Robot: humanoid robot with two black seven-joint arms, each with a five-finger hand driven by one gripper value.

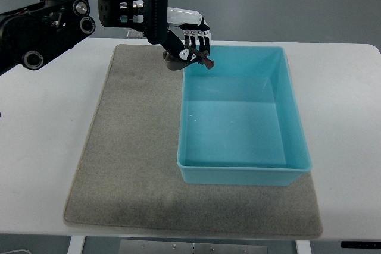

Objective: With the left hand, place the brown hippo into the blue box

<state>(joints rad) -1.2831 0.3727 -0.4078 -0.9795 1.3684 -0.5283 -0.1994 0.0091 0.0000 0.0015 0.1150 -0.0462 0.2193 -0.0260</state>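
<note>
Smooth, slightly glossy plastic blue box (244,173) on a rough, perhaps felt-like grey mat (134,165).

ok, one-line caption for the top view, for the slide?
Left hand holds the brown hippo at the far-left corner of the blue box on a grey mat.

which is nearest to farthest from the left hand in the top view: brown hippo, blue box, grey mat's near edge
1. Brown hippo: held in the left hand at the box's far-left corner.
2. Blue box: its far-left rim sits just under the fingers, on the right side of the mat.
3. Grey mat near edge: farthest, at the picture's bottom.
</note>
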